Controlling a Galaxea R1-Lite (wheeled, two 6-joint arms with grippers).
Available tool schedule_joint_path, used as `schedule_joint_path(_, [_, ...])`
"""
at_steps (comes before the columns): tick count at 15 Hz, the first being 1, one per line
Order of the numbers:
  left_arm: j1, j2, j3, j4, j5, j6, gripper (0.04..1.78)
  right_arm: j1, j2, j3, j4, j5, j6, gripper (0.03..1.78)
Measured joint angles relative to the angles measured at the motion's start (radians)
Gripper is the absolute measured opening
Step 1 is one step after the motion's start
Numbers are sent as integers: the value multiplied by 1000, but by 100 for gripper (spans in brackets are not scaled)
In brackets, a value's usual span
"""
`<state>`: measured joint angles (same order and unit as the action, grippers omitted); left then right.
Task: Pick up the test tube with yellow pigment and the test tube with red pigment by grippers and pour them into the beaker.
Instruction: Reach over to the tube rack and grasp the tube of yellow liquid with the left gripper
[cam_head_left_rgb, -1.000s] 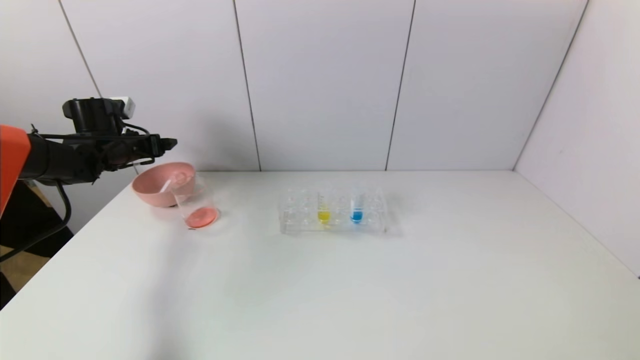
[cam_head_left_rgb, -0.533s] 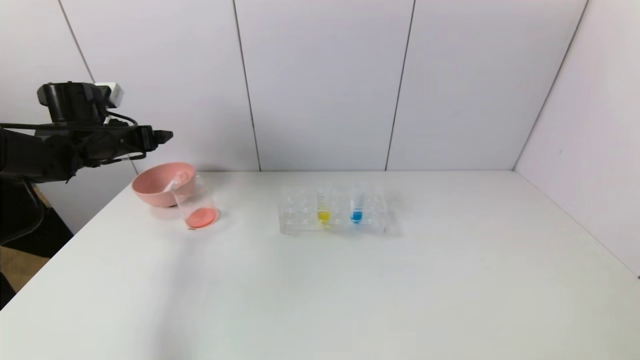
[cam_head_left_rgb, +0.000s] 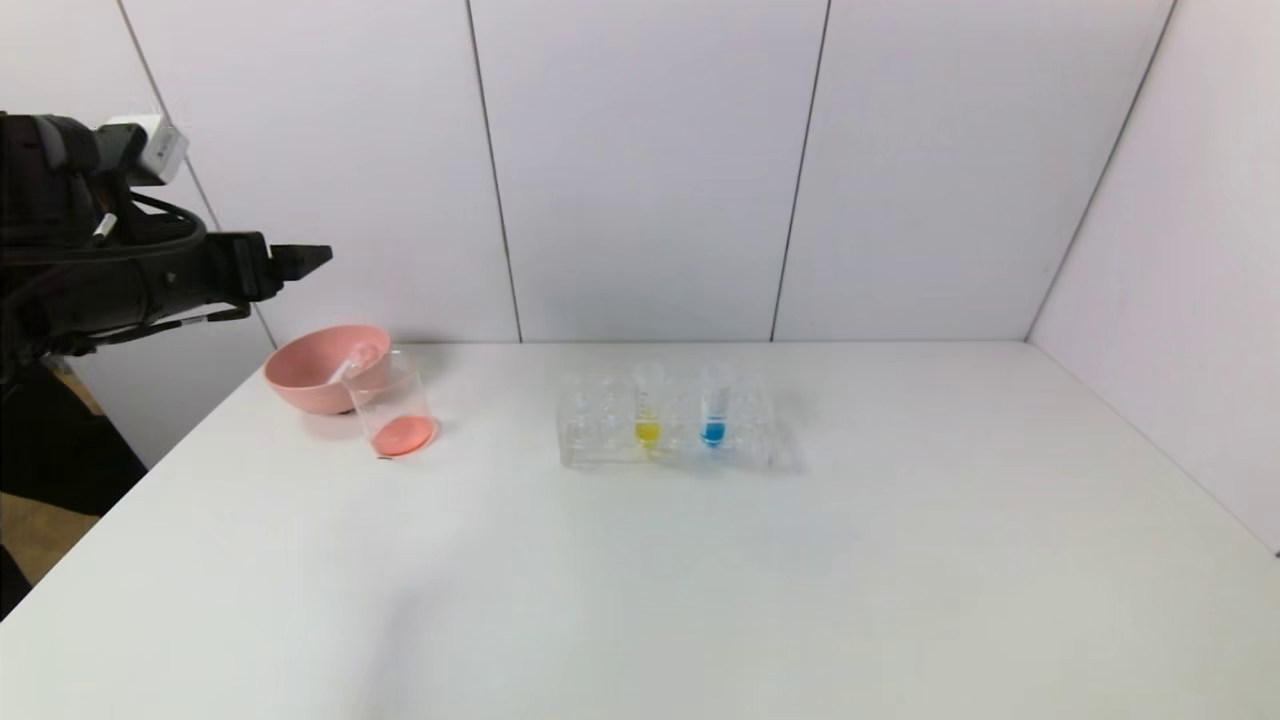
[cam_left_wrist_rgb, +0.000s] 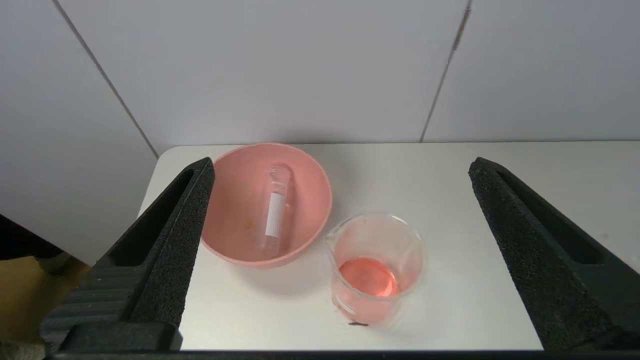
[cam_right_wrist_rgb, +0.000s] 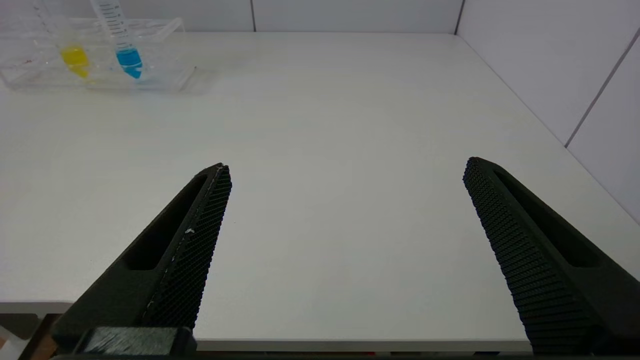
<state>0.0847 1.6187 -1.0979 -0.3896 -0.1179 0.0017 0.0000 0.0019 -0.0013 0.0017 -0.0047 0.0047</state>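
The test tube with yellow pigment (cam_head_left_rgb: 648, 412) (cam_right_wrist_rgb: 74, 54) stands upright in the clear rack (cam_head_left_rgb: 600, 440) at mid-table. The beaker (cam_head_left_rgb: 395, 410) (cam_left_wrist_rgb: 376, 267) stands at the back left beside the pink bowl and holds red-orange liquid. An empty clear tube with a white label (cam_left_wrist_rgb: 274, 212) lies in that bowl; no tube holding red pigment shows. My left gripper (cam_head_left_rgb: 312, 256) (cam_left_wrist_rgb: 342, 166) hangs open and empty, high above and left of the bowl. My right gripper (cam_right_wrist_rgb: 347, 165) is open and empty over the table's near edge, far from the rack.
The pink bowl (cam_head_left_rgb: 300, 375) (cam_left_wrist_rgb: 315, 175) sits in the back left corner, touching the beaker. A blue-tipped tube (cam_head_left_rgb: 713, 415) (cam_right_wrist_rgb: 127, 52) stands in the rack next to the yellow one. Walls close the back and right sides.
My left gripper has risen and drawn back to the left, away from the bowl, staying open. The bowl, beaker and rack have not moved.
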Motion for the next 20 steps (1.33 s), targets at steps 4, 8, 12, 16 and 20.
schedule_joint_path(4, [-48, -196, 143, 1, -30, 0, 177, 0, 0, 0, 0, 0, 0, 170])
schedule_joint_path(8, [-133, -366, 271, 1, -35, 13, 177, 0, 0, 0, 0, 0, 0, 170])
schedule_joint_path(12, [-223, -477, 368, 0, -81, 21, 177, 0, 0, 0, 0, 0, 0, 170])
schedule_joint_path(16, [-297, -514, 431, -2, -97, 31, 177, 0, 0, 0, 0, 0, 0, 170])
schedule_joint_path(20, [-369, -507, 475, -1, -117, 34, 177, 0, 0, 0, 0, 0, 0, 170])
